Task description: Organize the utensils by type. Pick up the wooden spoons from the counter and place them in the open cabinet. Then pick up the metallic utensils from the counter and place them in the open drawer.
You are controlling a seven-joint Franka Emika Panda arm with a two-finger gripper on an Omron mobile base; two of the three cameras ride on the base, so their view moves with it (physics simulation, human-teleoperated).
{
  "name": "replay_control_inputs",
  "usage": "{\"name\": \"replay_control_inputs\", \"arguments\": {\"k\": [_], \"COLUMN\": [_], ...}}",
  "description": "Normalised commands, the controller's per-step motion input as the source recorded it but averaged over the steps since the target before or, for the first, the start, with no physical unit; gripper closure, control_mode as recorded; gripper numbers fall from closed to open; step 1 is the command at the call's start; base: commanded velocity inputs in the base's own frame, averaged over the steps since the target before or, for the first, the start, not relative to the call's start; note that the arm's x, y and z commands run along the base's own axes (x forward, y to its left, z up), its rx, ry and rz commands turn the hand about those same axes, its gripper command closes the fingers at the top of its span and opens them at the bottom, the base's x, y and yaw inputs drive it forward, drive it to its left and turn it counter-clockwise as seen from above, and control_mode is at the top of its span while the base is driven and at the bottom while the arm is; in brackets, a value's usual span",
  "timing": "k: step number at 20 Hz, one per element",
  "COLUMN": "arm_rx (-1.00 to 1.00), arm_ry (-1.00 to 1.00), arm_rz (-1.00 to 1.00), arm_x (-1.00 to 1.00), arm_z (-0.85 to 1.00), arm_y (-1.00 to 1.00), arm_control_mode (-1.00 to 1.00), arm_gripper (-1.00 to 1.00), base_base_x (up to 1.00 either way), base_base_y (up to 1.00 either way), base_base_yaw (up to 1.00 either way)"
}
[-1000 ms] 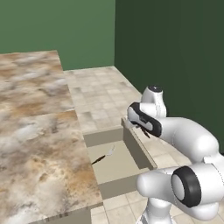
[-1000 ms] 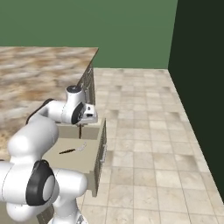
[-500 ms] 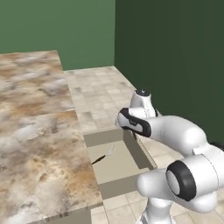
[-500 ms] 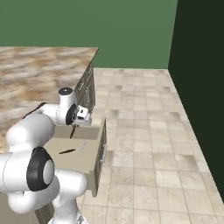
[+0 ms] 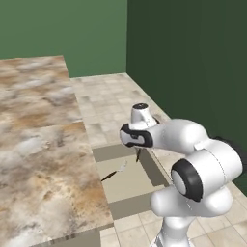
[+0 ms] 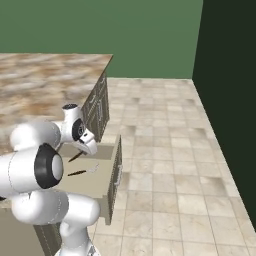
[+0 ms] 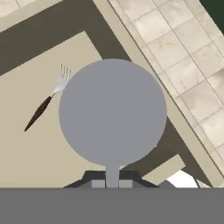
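My gripper (image 5: 138, 152) (image 6: 83, 150) (image 7: 112, 183) is shut on the stem of a metallic utensil with a round grey head (image 7: 113, 113). Its thin dark handle (image 6: 75, 157) hangs just above the open drawer (image 5: 126, 189) (image 6: 98, 186) (image 7: 26, 153). A second metallic utensil, a fork with a silvery head and dark handle (image 5: 114, 174) (image 6: 81, 172) (image 7: 43, 104), lies flat on the drawer's beige floor, left of the held one in the hand view. The marbled counter (image 5: 43, 159) (image 6: 45, 85) borders the drawer.
The drawer's taupe rim (image 7: 131, 48) runs along the tiled floor (image 5: 106, 96) (image 6: 170, 150). Its front panel with a bar handle (image 6: 118, 172) juts into the aisle. Closed drawer fronts (image 6: 100, 107) line the counter. A dark green wall (image 5: 193, 62) stands to the right.
The arm has swung left toward the counter and dropped lower, carrying the round-headed utensil over the drawer. The fork in the drawer has stayed put.
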Motion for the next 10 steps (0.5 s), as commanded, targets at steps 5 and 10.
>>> {"name": "replay_control_inputs", "arguments": {"k": [5, 10], "arm_rx": [0.15, 0.15], "arm_ry": [0.07, 0.0], "arm_rz": [-0.28, -0.22], "arm_x": [0.04, 0.0], "arm_z": [-0.28, -0.33], "arm_y": [0.0, 0.0], "arm_control_mode": [-1.0, -1.0], "arm_gripper": [1.0, 1.0], "base_base_x": [0.0, 0.0], "base_base_y": [0.0, 0.0], "base_base_yaw": [0.0, 0.0]}}
